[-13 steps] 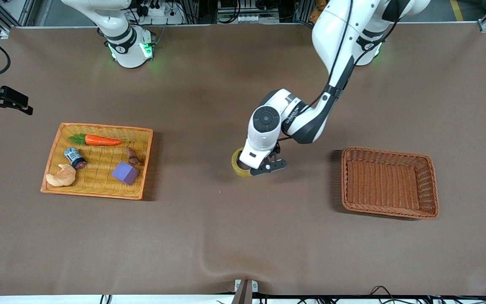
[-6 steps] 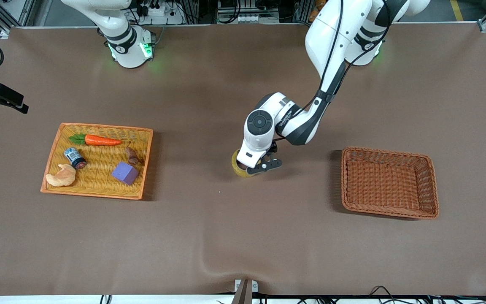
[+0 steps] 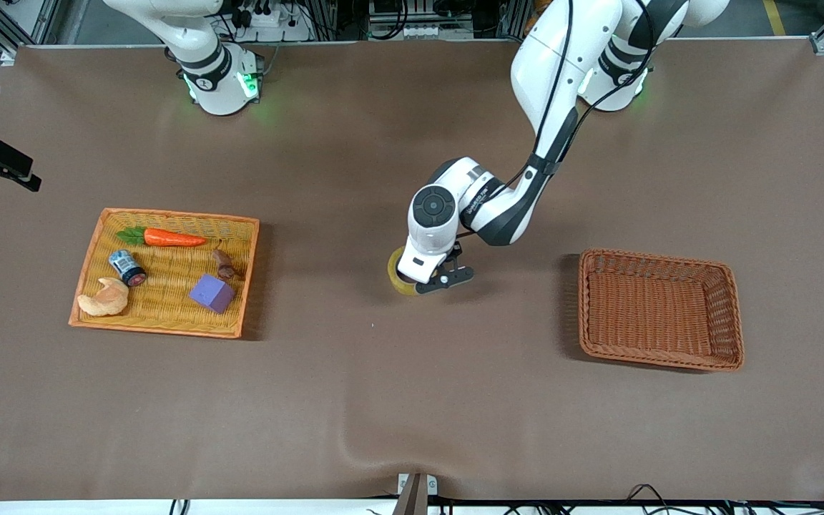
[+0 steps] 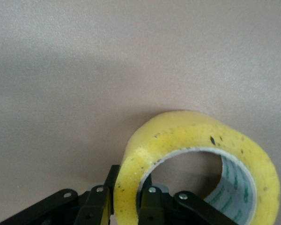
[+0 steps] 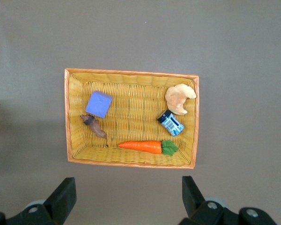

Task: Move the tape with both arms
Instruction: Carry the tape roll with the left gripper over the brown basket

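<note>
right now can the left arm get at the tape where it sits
Probably yes: the left gripper is already down at the tape, its fingers straddling the roll's wall, with nothing else near it on the table.

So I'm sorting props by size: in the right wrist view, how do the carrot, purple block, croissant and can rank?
1. carrot, longest.
2. croissant and purple block, too alike to rank.
3. can, smallest.
All lie in the yellow basket.

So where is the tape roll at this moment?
In the front view the tape is mid-table, between the yellow tray and the brown basket. The left gripper pinches its wall.
</note>
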`<state>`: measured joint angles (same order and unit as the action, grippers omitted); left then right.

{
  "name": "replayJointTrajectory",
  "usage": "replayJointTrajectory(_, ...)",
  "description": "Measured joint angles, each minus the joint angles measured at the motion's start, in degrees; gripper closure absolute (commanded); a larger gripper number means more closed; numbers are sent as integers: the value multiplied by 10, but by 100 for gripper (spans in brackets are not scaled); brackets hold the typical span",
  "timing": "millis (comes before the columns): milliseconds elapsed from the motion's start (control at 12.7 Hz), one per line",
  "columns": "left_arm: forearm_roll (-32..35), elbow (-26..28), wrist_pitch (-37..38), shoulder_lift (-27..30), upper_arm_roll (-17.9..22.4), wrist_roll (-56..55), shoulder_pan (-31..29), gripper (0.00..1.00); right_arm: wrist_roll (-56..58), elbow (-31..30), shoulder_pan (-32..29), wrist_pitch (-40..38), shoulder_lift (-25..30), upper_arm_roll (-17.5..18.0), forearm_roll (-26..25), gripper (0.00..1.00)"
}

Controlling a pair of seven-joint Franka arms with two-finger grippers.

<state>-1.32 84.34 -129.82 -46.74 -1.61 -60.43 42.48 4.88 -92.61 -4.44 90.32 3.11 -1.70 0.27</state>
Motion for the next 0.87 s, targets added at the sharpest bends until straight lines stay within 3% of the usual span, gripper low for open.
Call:
replayJointTrajectory(237,0,-10,11,17,6,-43,-3,100,0,0,0,-32,-1,-1,-1,0)
replayJointTrajectory(553,1,-14,123,81,60,-83,-30,100,0,-2,-1,-37,-16,-3,-1,0)
replayJointTrajectory(868,4,-11,217,150,68,-77,-191,100,-1,-2,0,-37,-28,-2,-1,0)
